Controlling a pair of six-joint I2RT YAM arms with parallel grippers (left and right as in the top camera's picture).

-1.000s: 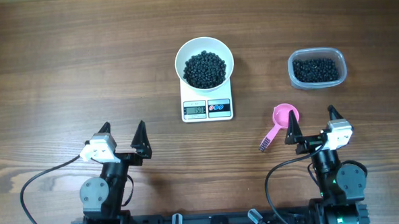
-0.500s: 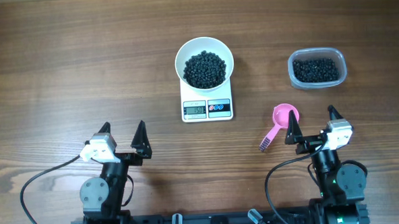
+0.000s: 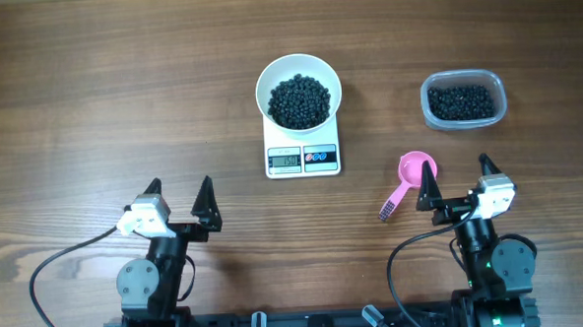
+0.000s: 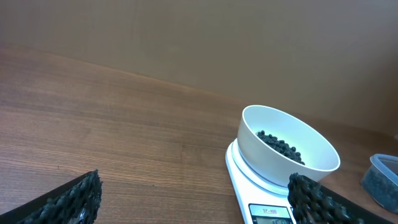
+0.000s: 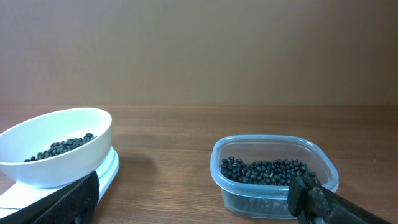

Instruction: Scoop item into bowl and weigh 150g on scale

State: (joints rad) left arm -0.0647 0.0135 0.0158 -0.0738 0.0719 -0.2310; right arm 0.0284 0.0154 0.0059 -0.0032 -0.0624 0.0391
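The white bowl [image 3: 298, 74] stands on the white scale [image 3: 303, 153] at the table's centre back, holding a heap of black beans [image 3: 300, 100]. More of the beans fill the clear plastic tub [image 3: 463, 100] at the back right. A pink scoop [image 3: 410, 178] lies on the table just left of my right gripper [image 3: 457, 182], which is open and empty. At the front left, my left gripper [image 3: 180, 196] is also open and holds nothing. The left wrist view shows the bowl [image 4: 289, 155] and the scale [image 4: 255, 196]; the right wrist view shows the bowl [image 5: 56, 146] and the tub [image 5: 273, 177].
Both arm bases and their cables sit at the table's front edge. Bare wooden tabletop [image 3: 101, 93] stretches across the left and centre front.
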